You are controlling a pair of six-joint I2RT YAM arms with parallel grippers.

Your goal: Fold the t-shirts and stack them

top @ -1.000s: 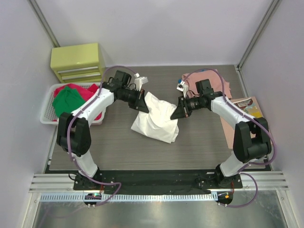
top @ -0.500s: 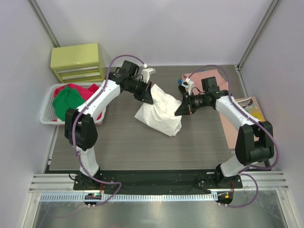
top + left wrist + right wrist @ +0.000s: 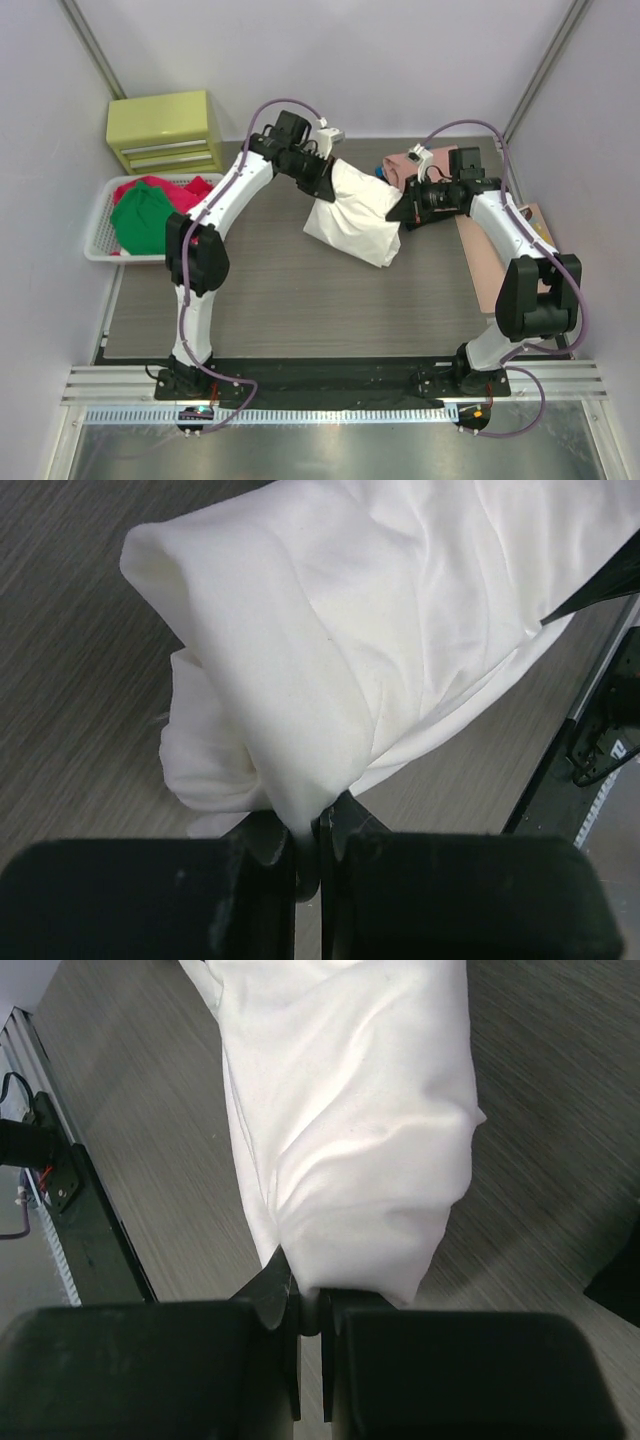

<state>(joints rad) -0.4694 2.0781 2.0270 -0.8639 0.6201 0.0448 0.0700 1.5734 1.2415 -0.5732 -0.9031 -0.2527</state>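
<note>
A white t-shirt (image 3: 358,215) hangs in a loose fold between my two grippers, its lower edge trailing over the table. My left gripper (image 3: 328,176) is shut on its upper left corner; the cloth (image 3: 330,630) is pinched between the jaws of that gripper (image 3: 308,830). My right gripper (image 3: 400,215) is shut on the right corner, where the cloth (image 3: 350,1130) bunches just above the right gripper's tips (image 3: 312,1305). A salmon-pink t-shirt (image 3: 405,163) lies at the back right behind the right arm. Red (image 3: 190,190) and green (image 3: 140,215) t-shirts fill the basket.
A white slotted basket (image 3: 98,250) stands at the left edge. A yellow-green drawer box (image 3: 163,130) sits behind it. A pink sheet (image 3: 482,265) and a thin book (image 3: 530,225) lie along the right side. The arms' base rail (image 3: 330,385) runs along the near edge.
Both grippers have carried the white t-shirt back and to the right, from the table's middle toward the salmon-pink t-shirt. The left arm has stretched out farther.
</note>
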